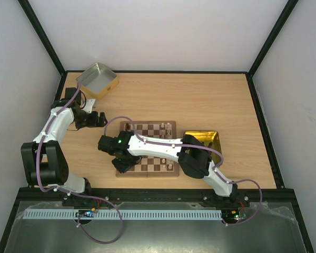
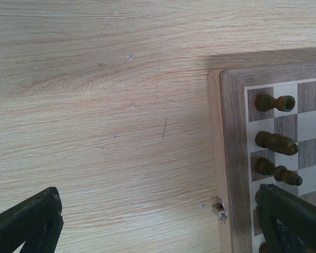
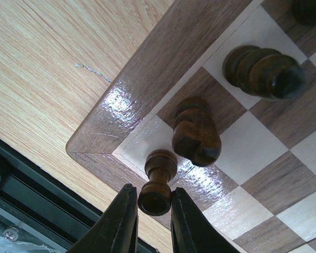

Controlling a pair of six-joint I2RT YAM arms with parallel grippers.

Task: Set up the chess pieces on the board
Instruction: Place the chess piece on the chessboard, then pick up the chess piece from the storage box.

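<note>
Ok, top view first: one board [image 1: 152,129] sits mid-table [image 1: 200,100], with two tins around it. The silver tin [image 1: 111,84] is at the far-left corner of the table. The gold tin [image 1: 210,138] is just beside the board's right edge, and the right arm [image 1: 158,146] partly covers it. That arm lies across the board from right to left and hides much of the middle. The right gripper [image 1: 121,164] is at the board's near-left corner. The left gripper [image 1: 97,118] is over bare table, off the board's far-left corner. A few cream pieces [image 1: 168,126] show along the right rim, too small to count reliably.

Left wrist: mostly table, with the board rim [image 2: 229,132] coming in from the right. Three dark pieces [image 2: 276,142] show clearly in the column nearest that rim. At least one more is partly hidden behind the gripper's own finger. One small metal clasp [image 2: 221,212] is on the board's edge. The two fingers [image 2: 29,224] are spread wide, one at each lower corner of the frame, with nothing between them.

Right wrist: a close view of a board corner, with four dark pieces in view. One is a dark rook [image 3: 158,176], standing on the light corner square, its top pinched between the two fingers [image 3: 118,226]. A bigger piece is just beside it on the next dark square. A third is further along, and a fourth is cut off by the top-right edge of the frame. A black rail [image 3: 21,184] runs beyond the table edge at lower left.
</note>
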